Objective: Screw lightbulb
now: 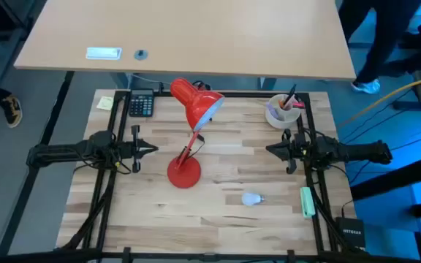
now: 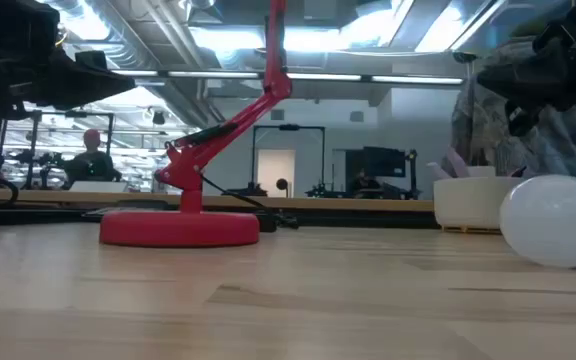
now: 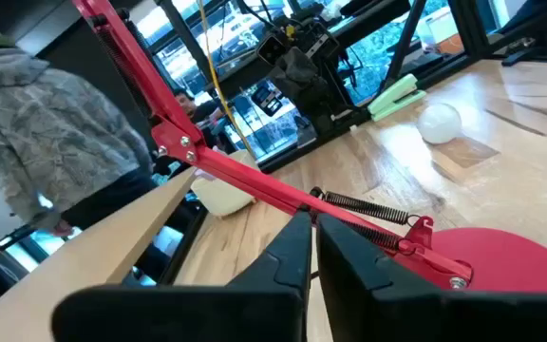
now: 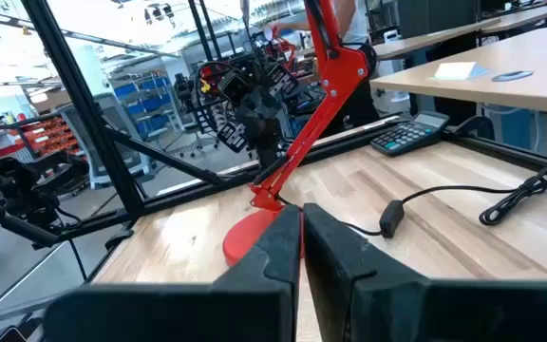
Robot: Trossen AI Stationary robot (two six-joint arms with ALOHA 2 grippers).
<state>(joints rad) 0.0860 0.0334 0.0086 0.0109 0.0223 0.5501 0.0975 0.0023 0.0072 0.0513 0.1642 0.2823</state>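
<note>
Wooden tabletop carries one lightbulb and one red lamp, between two closed, empty pincers: left pincer, right pincer.

- Lightbulb: in the low view its right side is running past the picture's edge and its screw base is not showing; in the high view the base is showing.
- Red lamp: the low view is cutting off the arm at the top, so the shade is lying out of frame.
- White cup: its contents are showing only as thin sticks, possibly pens.
- Person: in the left wrist view the figure is being cropped at the left edge, the hands hidden.
- Green stapler: any lettering is staying unreadable.
</note>
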